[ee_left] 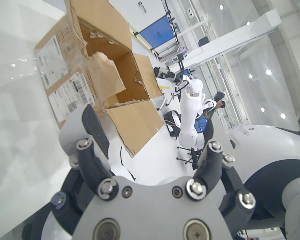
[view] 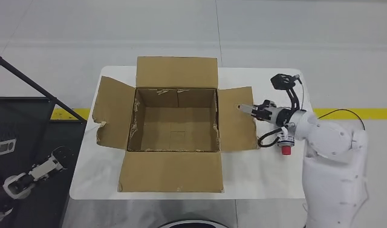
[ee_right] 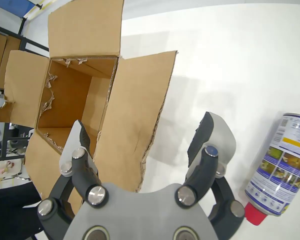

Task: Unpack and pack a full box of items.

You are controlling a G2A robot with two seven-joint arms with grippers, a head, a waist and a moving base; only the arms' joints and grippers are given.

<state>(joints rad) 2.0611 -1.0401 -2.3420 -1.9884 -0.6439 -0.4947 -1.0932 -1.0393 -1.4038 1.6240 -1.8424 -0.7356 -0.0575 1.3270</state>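
Note:
An open cardboard box point(view: 175, 128) stands in the middle of the white table point(view: 266, 179), all flaps folded outward and its inside bare. The box point(ee_right: 65, 106) has torn flap edges, and one side of the box point(ee_left: 65, 86) carries labels. My right gripper point(view: 247, 109) hovers over the box's right flap, and my right gripper point(ee_right: 143, 133) is open with nothing between its fingers. A spray can with a red cap point(ee_right: 282, 166) lies on the table beside that arm; the spray can point(view: 285, 148) rests partly under it. My left gripper point(ee_left: 152, 128) is open, raised beside the table's left edge.
A black frame and dark floor area point(view: 24, 113) lie left of the table, where the left arm point(view: 30, 176) hangs. Bare table surface shows beside the box, widest to the right, with only a thin strip along the front edge.

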